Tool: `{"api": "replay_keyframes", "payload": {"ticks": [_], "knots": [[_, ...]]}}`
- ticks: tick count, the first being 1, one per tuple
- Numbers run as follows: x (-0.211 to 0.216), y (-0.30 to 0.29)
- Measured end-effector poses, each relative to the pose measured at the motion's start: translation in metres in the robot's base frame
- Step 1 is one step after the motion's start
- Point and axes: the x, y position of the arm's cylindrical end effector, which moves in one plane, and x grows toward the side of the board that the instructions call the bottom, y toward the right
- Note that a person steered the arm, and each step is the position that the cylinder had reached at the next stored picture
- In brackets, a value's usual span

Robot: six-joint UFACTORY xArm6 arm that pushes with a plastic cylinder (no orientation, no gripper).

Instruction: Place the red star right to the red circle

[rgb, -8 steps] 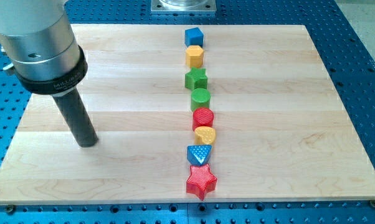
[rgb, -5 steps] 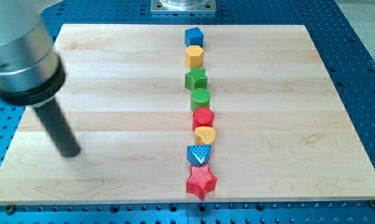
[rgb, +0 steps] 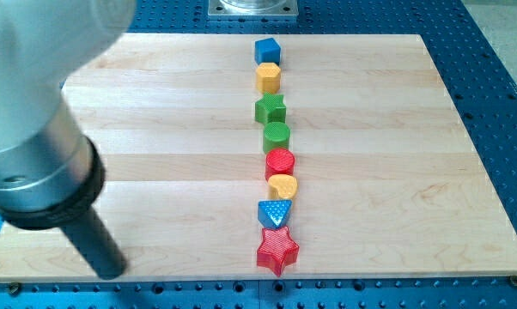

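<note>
The wooden board (rgb: 155, 172) carries one column of blocks down its middle. My tip (rgb: 111, 273) is moving near the left of the board's bottom edge, well apart from every block (a bare rod, so there are no jaws and it holds nothing). The red star (rgb: 277, 249) lies at the column's bottom, with the blue triangle (rgb: 274, 212) and yellow heart (rgb: 282, 185) between it and the red circle (rgb: 280, 162).

A robotics lab: a pale wooden counter (rgb: 155, 103) lies on a blue perforated metal breadboard (rgb: 499, 103), with a metal mounting plate (rgb: 253, 8) above.
</note>
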Motion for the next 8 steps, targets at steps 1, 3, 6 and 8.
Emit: {"api": "replay_keyframes", "payload": {"ticks": [1,3,6,8], "knots": [[0.0,0.065],[0.0,0.207],[-0.09,0.257],[-0.086,0.296]]}}
